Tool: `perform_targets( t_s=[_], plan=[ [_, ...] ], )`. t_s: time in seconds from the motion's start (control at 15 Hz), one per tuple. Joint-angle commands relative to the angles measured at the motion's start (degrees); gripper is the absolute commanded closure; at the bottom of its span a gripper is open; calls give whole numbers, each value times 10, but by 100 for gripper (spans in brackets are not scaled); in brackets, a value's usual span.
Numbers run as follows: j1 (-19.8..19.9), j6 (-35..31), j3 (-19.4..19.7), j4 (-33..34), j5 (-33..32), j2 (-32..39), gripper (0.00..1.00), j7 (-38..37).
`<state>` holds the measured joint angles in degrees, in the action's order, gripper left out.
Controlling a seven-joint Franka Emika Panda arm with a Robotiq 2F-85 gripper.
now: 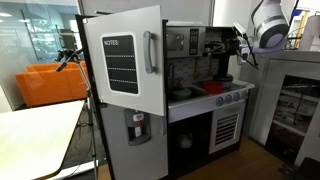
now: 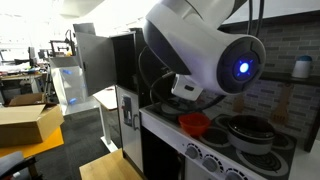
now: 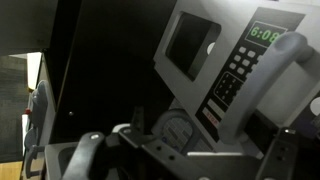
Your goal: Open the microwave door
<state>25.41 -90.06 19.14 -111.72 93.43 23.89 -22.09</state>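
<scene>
The toy microwave [image 1: 182,41] sits in the upper shelf of the play kitchen, right of the white NOTES door [image 1: 130,65]. In the wrist view its door [image 3: 192,45] is shut, silver-grey with a dark window; a button panel [image 3: 234,78] and green display are to the right, and a curved grey handle [image 3: 286,58] is at the right edge. My gripper [image 3: 188,152] is open and empty, its fingers spread low in the frame, a short way in front of the microwave front. In an exterior view the gripper [image 1: 228,52] hovers just right of the microwave. The arm hides the microwave in the other exterior view.
A red pot [image 1: 215,87] [image 2: 195,123] and dark pan [image 2: 246,135] sit on the toy stove, above the white oven door with slatted grille [image 1: 226,129]. A curved tap [image 3: 176,130] is below the microwave. A white table [image 1: 40,135], a cardboard box [image 2: 25,120] and shelving [image 1: 296,110] stand around.
</scene>
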Motion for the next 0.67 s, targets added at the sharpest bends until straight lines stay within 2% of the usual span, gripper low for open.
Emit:
perform_targets(
  t_s=[0.0,0.6],
  plan=[
    [-4,-13,10,-52,3,-34,0,22],
    [-8,-24,25,-112,13,-62,0,53]
  ],
)
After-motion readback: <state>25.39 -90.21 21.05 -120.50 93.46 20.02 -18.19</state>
